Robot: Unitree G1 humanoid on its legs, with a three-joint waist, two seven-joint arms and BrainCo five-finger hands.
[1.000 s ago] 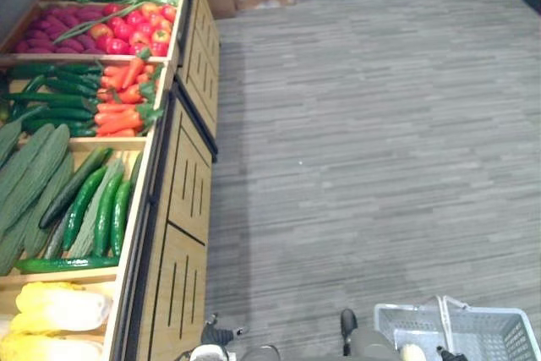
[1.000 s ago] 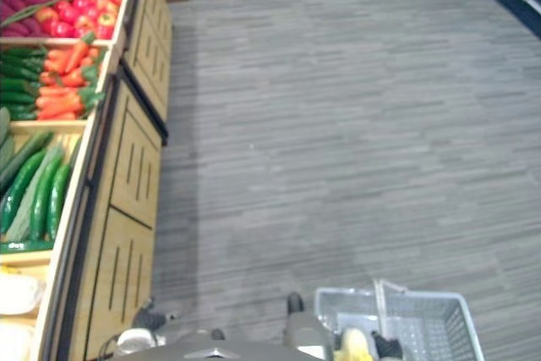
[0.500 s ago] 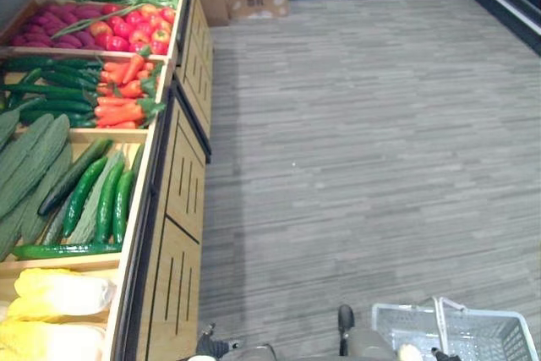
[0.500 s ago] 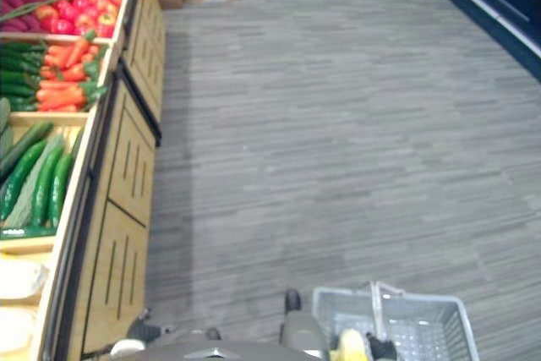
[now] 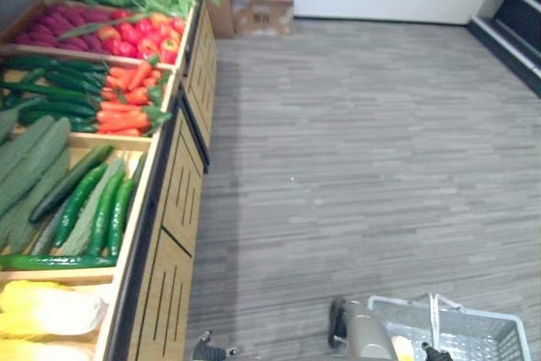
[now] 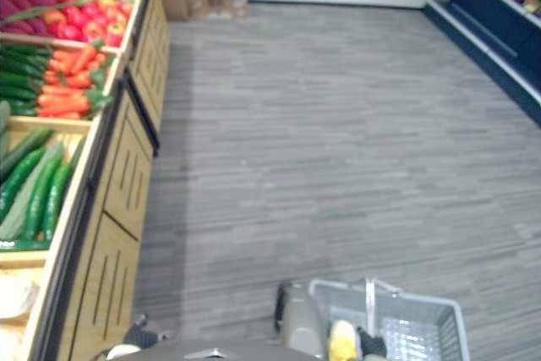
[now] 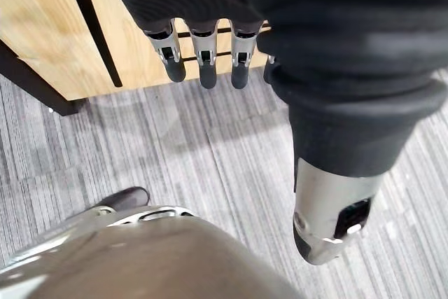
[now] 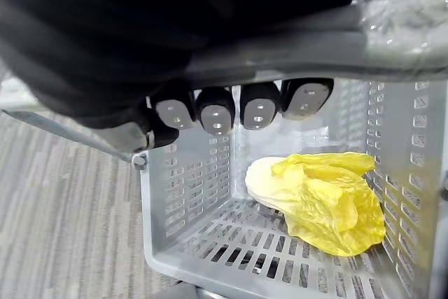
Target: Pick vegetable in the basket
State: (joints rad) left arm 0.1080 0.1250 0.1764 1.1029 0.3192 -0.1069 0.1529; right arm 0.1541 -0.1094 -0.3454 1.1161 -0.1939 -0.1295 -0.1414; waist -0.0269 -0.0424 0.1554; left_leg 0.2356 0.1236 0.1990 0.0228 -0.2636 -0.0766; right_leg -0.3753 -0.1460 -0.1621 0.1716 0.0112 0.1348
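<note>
A grey plastic basket hangs at the lower right, over the grey floor. In it lies a yellow leafy cabbage, also seen as a pale yellow lump. My right hand is shut on the basket handle, its fingers curled under the bar. My left hand hangs with straight, relaxed fingers and holds nothing. It is beside the wooden front of the produce stand, above the floor.
The wooden produce stand runs along the left. It holds yellow cabbages, cucumbers, carrots and red produce. A cardboard box stands at the far wall, dark shelving at the right.
The whole picture has shifted, so more of the far wall and right shelving shows. The basket stays in my right hand at the lower right.
</note>
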